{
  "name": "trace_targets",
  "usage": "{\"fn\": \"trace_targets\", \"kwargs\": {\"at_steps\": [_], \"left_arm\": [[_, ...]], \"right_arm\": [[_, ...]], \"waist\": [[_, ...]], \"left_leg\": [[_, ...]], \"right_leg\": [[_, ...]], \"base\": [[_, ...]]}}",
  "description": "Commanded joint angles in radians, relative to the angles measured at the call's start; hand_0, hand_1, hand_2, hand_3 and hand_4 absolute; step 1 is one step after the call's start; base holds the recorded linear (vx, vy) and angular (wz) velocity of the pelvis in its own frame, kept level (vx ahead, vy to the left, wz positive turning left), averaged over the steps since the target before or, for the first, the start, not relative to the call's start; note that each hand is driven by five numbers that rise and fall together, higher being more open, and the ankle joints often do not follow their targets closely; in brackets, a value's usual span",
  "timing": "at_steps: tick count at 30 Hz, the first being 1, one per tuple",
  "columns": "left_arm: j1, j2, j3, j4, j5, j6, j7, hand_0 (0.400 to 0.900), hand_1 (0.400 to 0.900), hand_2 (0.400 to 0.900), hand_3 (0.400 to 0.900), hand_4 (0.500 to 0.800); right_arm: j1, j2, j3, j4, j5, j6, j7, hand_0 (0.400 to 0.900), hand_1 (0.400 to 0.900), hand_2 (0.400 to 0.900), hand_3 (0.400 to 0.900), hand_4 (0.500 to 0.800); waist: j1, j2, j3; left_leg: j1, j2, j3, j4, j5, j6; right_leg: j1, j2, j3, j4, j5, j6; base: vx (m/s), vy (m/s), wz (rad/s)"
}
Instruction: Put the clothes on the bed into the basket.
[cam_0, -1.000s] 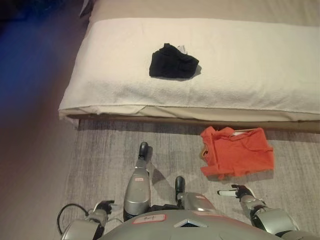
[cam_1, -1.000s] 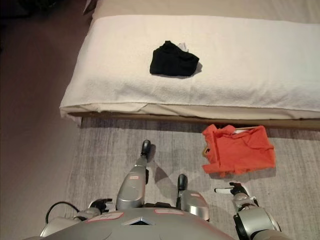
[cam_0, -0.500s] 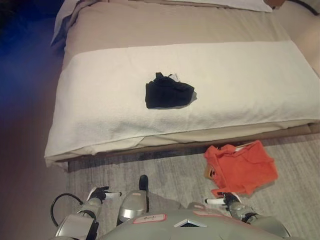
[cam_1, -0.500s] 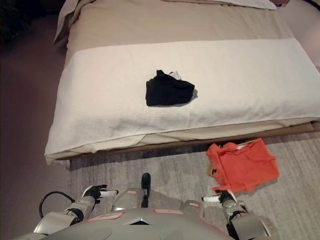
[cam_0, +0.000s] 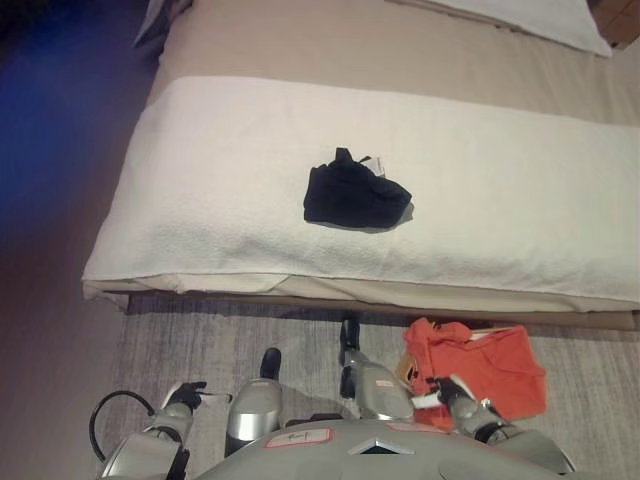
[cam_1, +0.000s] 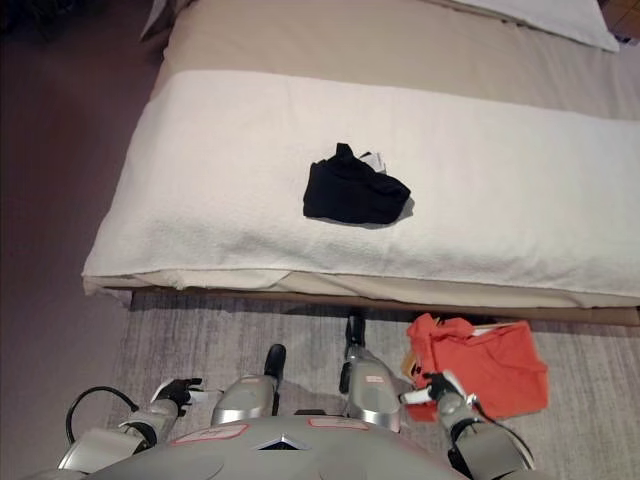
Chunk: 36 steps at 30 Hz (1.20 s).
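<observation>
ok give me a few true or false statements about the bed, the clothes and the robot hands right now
1. A black garment lies on the white blanket of the bed. True.
2. The orange garment lies on the bed. False: it lies over the basket beside the bed.
3. The right robot hand shows low in view, near the orange garment. True.
4. The left robot hand holds the black garment. False: it is low over the rug, far from that garment.
5. A pillow lies at the far right of the bed. True.
</observation>
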Motion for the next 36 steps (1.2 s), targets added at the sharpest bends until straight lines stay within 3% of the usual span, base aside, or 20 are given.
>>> {"fn": "trace_targets", "kwargs": {"at_steps": [1, 4, 5, 8, 12, 17, 23, 36], "left_arm": [[-0.055, 0.024, 0.044, 0.035, 0.007, -0.005, 0.043, 0.900, 0.900, 0.900, 0.900, 0.800], [-0.057, 0.022, 0.044, 0.035, -0.007, -0.004, 0.067, 0.900, 0.900, 0.900, 0.900, 0.800], [-0.066, 0.012, 0.025, 0.032, -0.009, -0.005, 0.079, 0.900, 0.900, 0.900, 0.900, 0.800], [-0.067, -0.003, -0.008, 0.022, -0.029, -0.006, 0.091, 0.900, 0.900, 0.900, 0.900, 0.800], [-0.070, -0.034, -0.048, 0.009, -0.061, -0.009, 0.089, 0.900, 0.900, 0.900, 0.900, 0.800], [-0.064, -0.033, -0.075, 0.003, -0.096, -0.010, 0.089, 0.900, 0.900, 0.900, 0.900, 0.800], [-0.061, -0.028, -0.109, -0.022, -0.119, -0.018, 0.085, 0.900, 0.900, 0.900, 0.900, 0.800], [-0.060, -0.012, -0.154, -0.081, -0.162, -0.035, 0.070, 0.900, 0.900, 0.900, 0.900, 0.800]], "right_arm": [[-0.114, -0.121, 0.062, -0.090, -0.079, 0.004, -0.089, 0.900, 0.900, 0.900, 0.900, 0.800], [-0.174, -0.153, 0.074, -0.130, -0.099, 0.009, -0.100, 0.900, 0.900, 0.900, 0.900, 0.800], [-0.283, -0.218, 0.106, -0.196, -0.108, 0.007, -0.112, 0.900, 0.900, 0.900, 0.900, 0.800], [-0.466, -0.278, 0.165, -0.232, -0.115, 0.006, -0.137, 0.900, 0.900, 0.900, 0.900, 0.800], [-0.672, -0.286, 0.247, -0.207, -0.127, 0.019, -0.147, 0.900, 0.900, 0.900, 0.900, 0.800], [-0.876, -0.275, 0.324, -0.107, -0.133, 0.026, -0.136, 0.900, 0.900, 0.900, 0.900, 0.800], [-1.008, -0.256, 0.353, 0.002, -0.151, 0.039, -0.147, 0.900, 0.900, 0.900, 0.900, 0.800], [-1.220, -0.340, 0.424, 0.055, -0.148, 0.052, -0.151, 0.900, 0.900, 0.900, 0.900, 0.800]], "waist": [[-0.002, 0.033, 0.041], [-0.003, 0.054, 0.040], [0.000, 0.073, 0.048], [0.016, 0.095, 0.068], [0.036, 0.108, 0.096], [0.068, 0.119, 0.132], [0.108, 0.159, 0.169], [0.187, 0.237, 0.232]], "left_leg": [[-0.001, -0.061, 0.002, -0.063, 0.048, 0.020], [-0.015, -0.053, -0.011, -0.063, 0.050, 0.016], [-0.032, -0.044, -0.034, -0.063, 0.057, 0.008], [-0.080, -0.034, -0.051, -0.063, 0.073, -0.001], [-0.130, -0.030, -0.061, -0.063, 0.092, -0.011], [-0.175, -0.023, -0.076, -0.063, 0.111, -0.024], [-0.208, -0.031, -0.107, -0.063, 0.128, -0.030], [-0.316, -0.047, -0.173, -0.063, 0.175, -0.051]], "right_leg": [[-0.061, -0.054, 0.045, 0.061, 0.158, -0.008], [-0.080, -0.047, 0.046, 0.103, 0.144, -0.017], [-0.088, -0.055, 0.014, 0.114, 0.135, -0.023], [-0.107, -0.054, -0.014, 0.109, 0.128, -0.027], [-0.130, -0.054, -0.036, 0.104, 0.134, -0.027], [-0.160, -0.061, -0.059, 0.114, 0.132, -0.030], [-0.181, -0.080, -0.085, 0.140, 0.125, -0.028], [-0.250, -0.115, -0.142, 0.171, 0.112, -0.026]], "base": [[0.05, -0.142, 0.47], [0.06, -0.130, 0.30], [0.03, -0.114, 0.34], [-0.02, -0.083, 0.21], [-0.02, -0.047, 0.08], [-0.02, -0.033, 0.14], [-0.01, 0.010, 0.23], [-0.02, 0.000, 0.21]]}}
